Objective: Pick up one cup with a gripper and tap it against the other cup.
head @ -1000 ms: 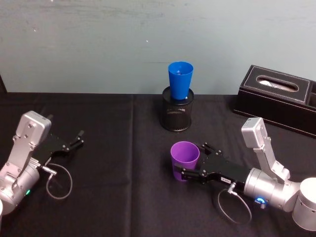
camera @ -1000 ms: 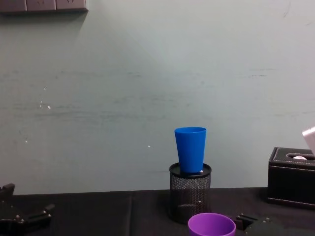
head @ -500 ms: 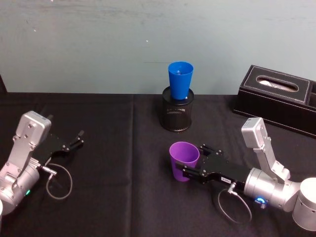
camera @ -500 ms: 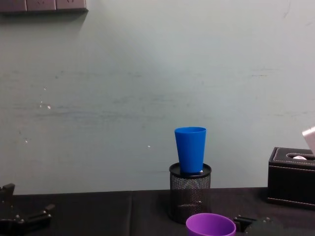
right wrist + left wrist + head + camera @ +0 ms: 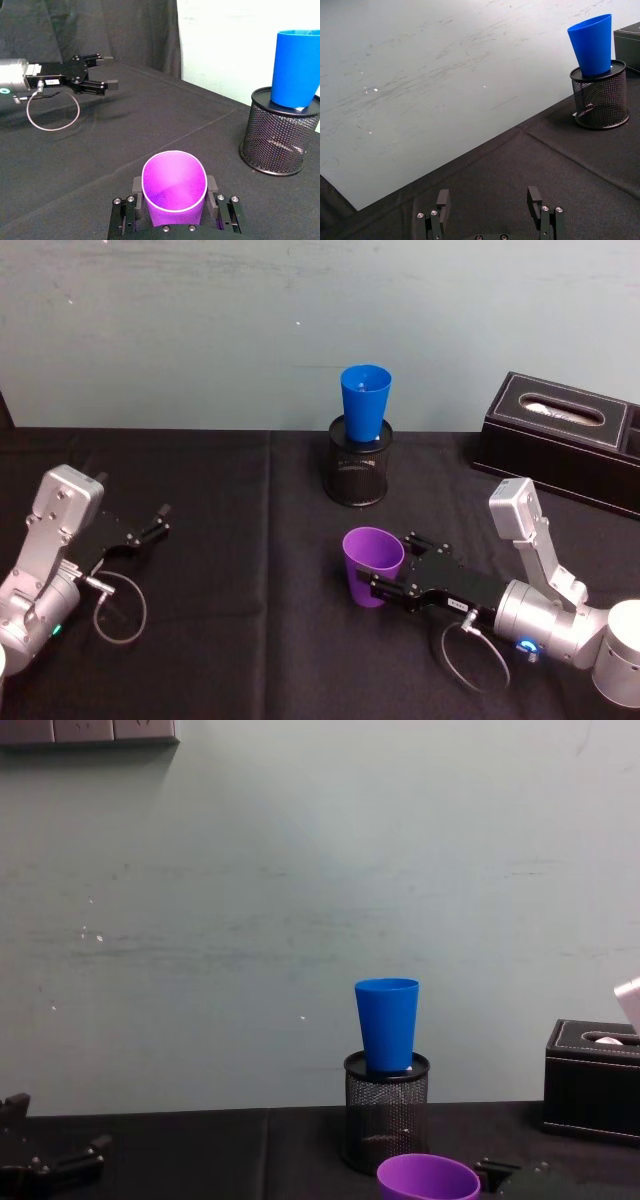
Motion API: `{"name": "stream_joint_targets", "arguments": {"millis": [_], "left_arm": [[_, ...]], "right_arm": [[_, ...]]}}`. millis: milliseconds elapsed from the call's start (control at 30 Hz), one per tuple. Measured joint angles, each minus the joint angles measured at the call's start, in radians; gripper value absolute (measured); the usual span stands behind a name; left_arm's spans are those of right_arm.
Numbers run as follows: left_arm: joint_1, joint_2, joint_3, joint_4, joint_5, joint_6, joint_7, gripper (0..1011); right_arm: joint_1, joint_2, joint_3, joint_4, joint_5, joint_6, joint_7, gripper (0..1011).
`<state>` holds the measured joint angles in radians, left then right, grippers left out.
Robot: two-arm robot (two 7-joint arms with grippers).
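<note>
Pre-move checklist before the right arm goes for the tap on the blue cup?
1. Grip: right gripper has a finger on each side of the purple cup, rim squeezed oval: ok.
2. Lift-off: purple cup clear of the table: not yet.
3. Target: blue cup upright, seated on the mesh pen holder: ok.
4. Height match: blue cup sits higher than purple cup: not ok, lift first.
5. Other arm: left gripper open, parked far left, away from both cups: ok.
</note>
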<state>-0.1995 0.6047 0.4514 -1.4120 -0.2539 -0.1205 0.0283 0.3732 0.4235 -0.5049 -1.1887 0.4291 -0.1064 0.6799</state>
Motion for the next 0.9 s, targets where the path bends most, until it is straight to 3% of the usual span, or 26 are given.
{"name": "stream_joint_targets", "arguments": {"millis": [900], "left_arm": [[0.0,0.0,0.0,0.0,0.0,0.0,0.0,1011]], "right_arm": [[0.0,0.0,0.0,0.0,0.001,-0.001,0.0,731]]}}
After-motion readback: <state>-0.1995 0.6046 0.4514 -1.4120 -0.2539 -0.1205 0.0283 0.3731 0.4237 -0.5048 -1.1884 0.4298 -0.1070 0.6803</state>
